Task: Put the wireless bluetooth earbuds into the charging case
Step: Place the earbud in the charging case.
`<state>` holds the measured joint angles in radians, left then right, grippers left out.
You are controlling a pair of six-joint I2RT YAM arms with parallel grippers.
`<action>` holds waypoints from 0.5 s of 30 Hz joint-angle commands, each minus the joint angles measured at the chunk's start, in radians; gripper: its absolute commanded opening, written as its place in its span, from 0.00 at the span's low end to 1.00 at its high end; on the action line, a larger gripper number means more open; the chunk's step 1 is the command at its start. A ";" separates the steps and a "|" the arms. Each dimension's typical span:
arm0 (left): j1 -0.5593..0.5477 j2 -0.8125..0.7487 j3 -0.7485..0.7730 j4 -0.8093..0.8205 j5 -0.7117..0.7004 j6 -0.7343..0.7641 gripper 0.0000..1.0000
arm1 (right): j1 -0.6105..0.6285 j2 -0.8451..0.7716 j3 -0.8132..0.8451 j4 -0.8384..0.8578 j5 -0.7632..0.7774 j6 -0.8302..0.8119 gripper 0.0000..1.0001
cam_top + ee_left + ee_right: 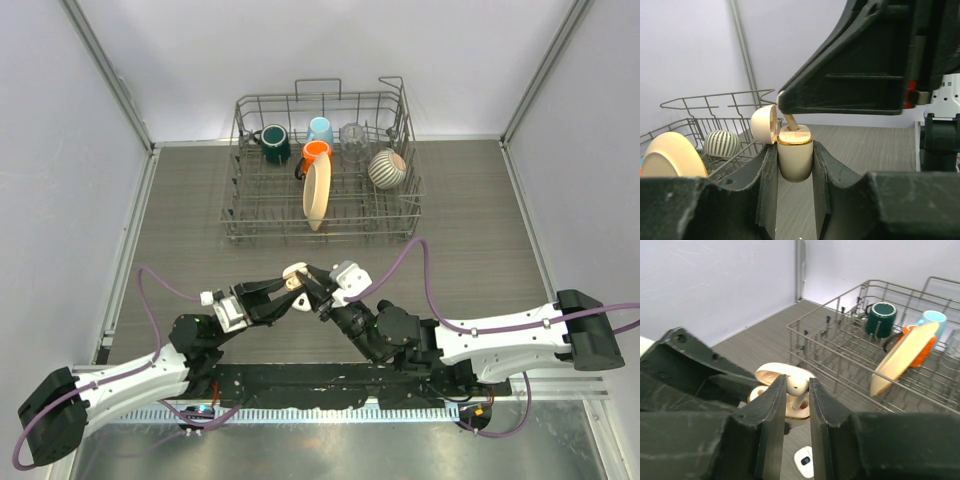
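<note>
My left gripper (pixel 795 167) is shut on a cream-tinted clamshell case with a gold rim (pixel 795 160) and holds it upright above the table, its lid (pixel 765 125) hinged open to the left. My right gripper (pixel 797 390) is shut on a white earbud (pixel 798 385); the bud's stem reaches down into the case's socket (pixel 796 412). In the top view both grippers (pixel 290 292) (pixel 320 292) meet at this case (pixel 294 272). A smaller white case (pixel 804 461) with a dark spot lies on the table below. The other earbuds are out of view.
A wire dish rack (pixel 400 205) stands at the back, holding a green mug (pixel 272 143), an orange mug (pixel 316 151), a blue mug (pixel 320 128), a striped bowl (pixel 386 168) and a cream plate (pixel 316 195). Walls close both sides.
</note>
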<state>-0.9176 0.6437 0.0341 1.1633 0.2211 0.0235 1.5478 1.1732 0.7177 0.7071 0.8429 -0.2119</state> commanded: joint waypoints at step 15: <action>-0.003 -0.019 -0.026 0.125 -0.031 0.012 0.00 | 0.012 -0.044 -0.038 0.048 -0.005 -0.026 0.01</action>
<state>-0.9226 0.6453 0.0322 1.1687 0.2024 0.0097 1.5494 1.1545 0.6937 0.7189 0.7921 -0.2134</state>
